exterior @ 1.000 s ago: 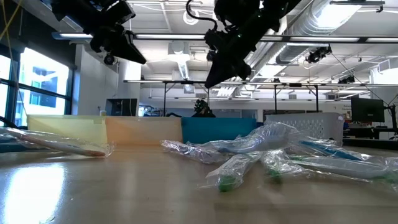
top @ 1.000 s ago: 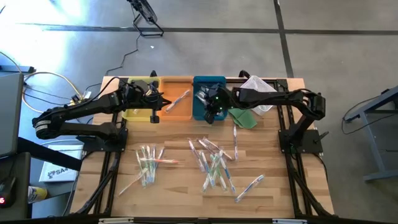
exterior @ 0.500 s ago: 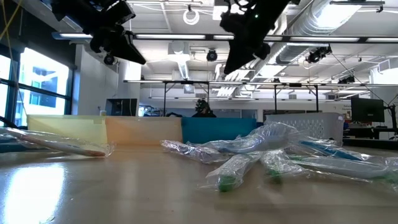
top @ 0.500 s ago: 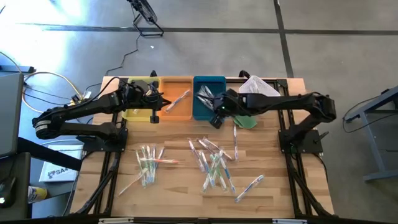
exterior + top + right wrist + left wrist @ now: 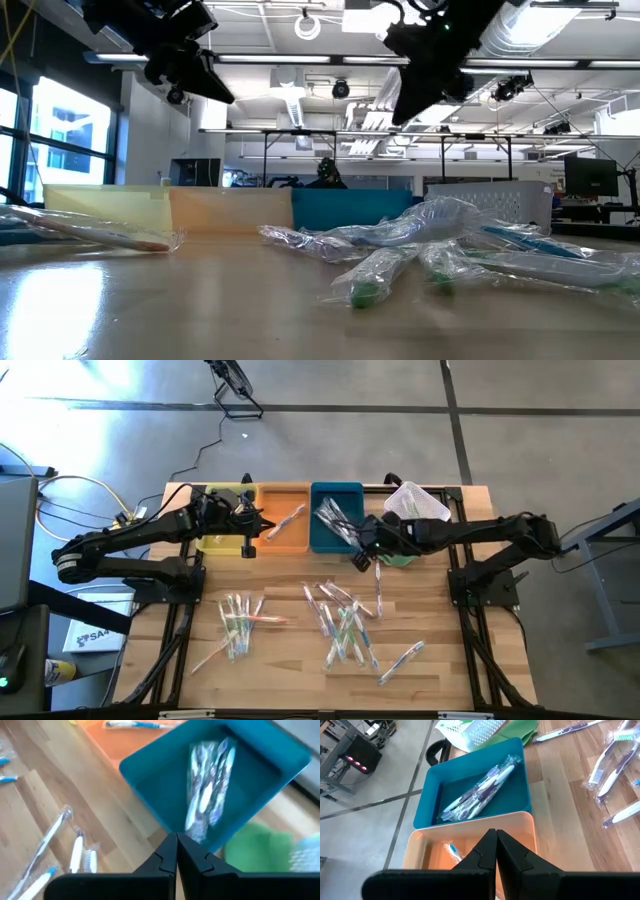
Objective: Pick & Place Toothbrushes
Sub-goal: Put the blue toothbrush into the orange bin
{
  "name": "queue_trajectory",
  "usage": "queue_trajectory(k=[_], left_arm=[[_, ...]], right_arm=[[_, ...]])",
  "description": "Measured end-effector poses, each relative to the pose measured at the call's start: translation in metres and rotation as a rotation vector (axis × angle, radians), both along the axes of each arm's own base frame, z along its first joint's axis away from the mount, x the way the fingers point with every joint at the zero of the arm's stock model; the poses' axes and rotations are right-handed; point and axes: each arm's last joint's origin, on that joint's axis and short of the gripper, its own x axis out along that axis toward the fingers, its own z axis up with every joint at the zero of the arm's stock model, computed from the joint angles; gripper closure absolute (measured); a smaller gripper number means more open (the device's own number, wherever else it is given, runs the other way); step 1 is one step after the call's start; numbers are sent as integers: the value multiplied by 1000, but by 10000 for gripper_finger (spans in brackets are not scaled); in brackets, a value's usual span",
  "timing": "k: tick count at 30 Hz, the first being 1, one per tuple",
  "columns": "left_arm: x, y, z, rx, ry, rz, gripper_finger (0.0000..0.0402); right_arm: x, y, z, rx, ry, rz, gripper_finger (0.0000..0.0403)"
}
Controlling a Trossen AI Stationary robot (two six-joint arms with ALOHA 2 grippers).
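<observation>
- Many wrapped toothbrushes (image 5: pixel 345 622) lie loose on the wooden tabletop (image 5: pixel 285 660) in two scatters, one toward the left arm's side and a denser one in the middle; a few more sit in the blue tray (image 5: pixel 325 532) and one in the orange tray (image 5: pixel 283 535).
- Risk, largest: the middle heap is overlapped and the clear wrappers cross each other. A grasp there would likely lift two at once or drag a neighbour off its spot.
- Risk, lesser: slick wrapping may slip from a narrow pinch, dropping a brush short of a tray.
- Risk, minor: the white mesh basket (image 5: pixel 412 505) and a green cloth (image 5: pixel 392 553) lie just beside the right arm's path and could be snagged.
- Right pincer (image 5: pixel 361 557) hangs above the tabletop at the near corner of the blue tray, fingers pressed together, carrying nothing; the arm is stretched long and low.
- Left pincer (image 5: pixel 247 532) waits over the left edge of the orange tray (image 5: pixel 222 542), fingers likewise together and empty.
</observation>
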Motion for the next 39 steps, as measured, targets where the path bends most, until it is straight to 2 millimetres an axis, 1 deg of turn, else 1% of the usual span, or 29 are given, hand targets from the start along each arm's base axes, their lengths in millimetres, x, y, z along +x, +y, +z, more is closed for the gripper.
queue_trajectory(k=[3,8,14,20,39], left_arm=[[0,0,0,0,0,0,396],[0,0,0,2,-2,-1,396],[0,0,0,1,-3,0,396],[0,0,0,1,-3,0,396],[0,0,0,-4,-2,2,396]], right_arm=[[-8,5,-14,35,-5,-17,401],[-14,15,-20,68,-31,-39,401],[-12,26,-19,81,-49,-9,401],[-12,32,-19,78,-46,14,401],[-12,32,-19,15,-14,97,401]])
